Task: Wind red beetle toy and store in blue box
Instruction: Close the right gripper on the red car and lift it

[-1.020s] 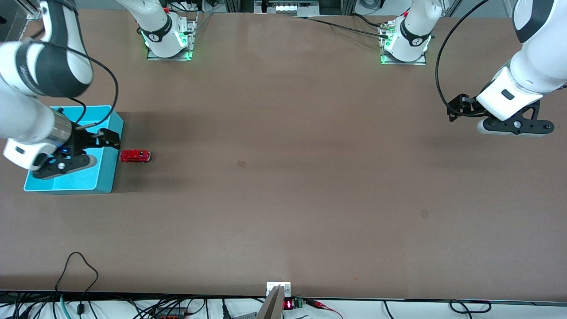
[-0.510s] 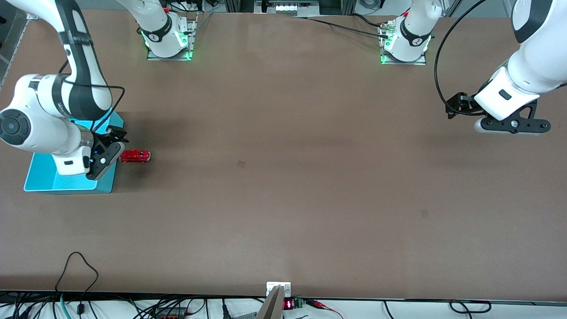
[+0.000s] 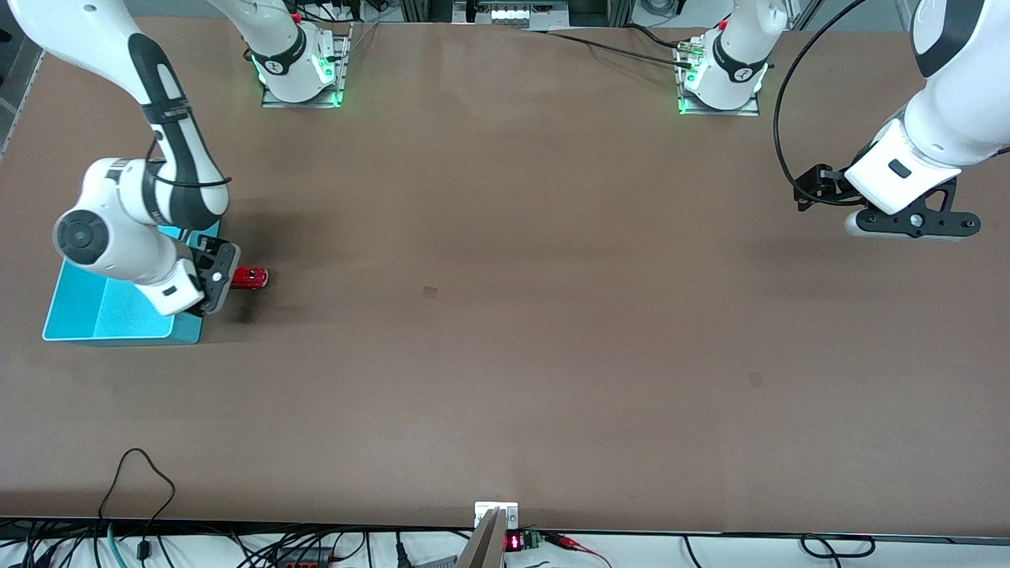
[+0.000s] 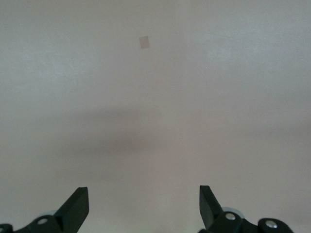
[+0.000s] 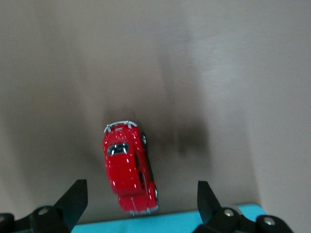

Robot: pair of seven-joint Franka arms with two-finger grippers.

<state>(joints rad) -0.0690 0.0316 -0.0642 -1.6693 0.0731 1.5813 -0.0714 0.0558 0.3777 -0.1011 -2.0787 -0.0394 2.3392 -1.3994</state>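
My right gripper [image 5: 138, 206] hangs open over the red beetle toy [image 5: 129, 167] beside the blue box [image 3: 102, 315]; left gripper [image 4: 143, 208] open, waiting.

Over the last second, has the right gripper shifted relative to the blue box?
Yes. The right gripper, open, has moved from above the blue box toward the red beetle toy beside it.

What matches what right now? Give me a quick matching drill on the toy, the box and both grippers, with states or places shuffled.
Column one:
1. red beetle toy
2. blue box
3. right gripper
4. left gripper

Column two:
A. open, over bare table at the left arm's end
B. on the table beside the box
C. open, just above the toy
D. lidless, nothing visible inside

Pairs: 1-B, 2-D, 3-C, 4-A
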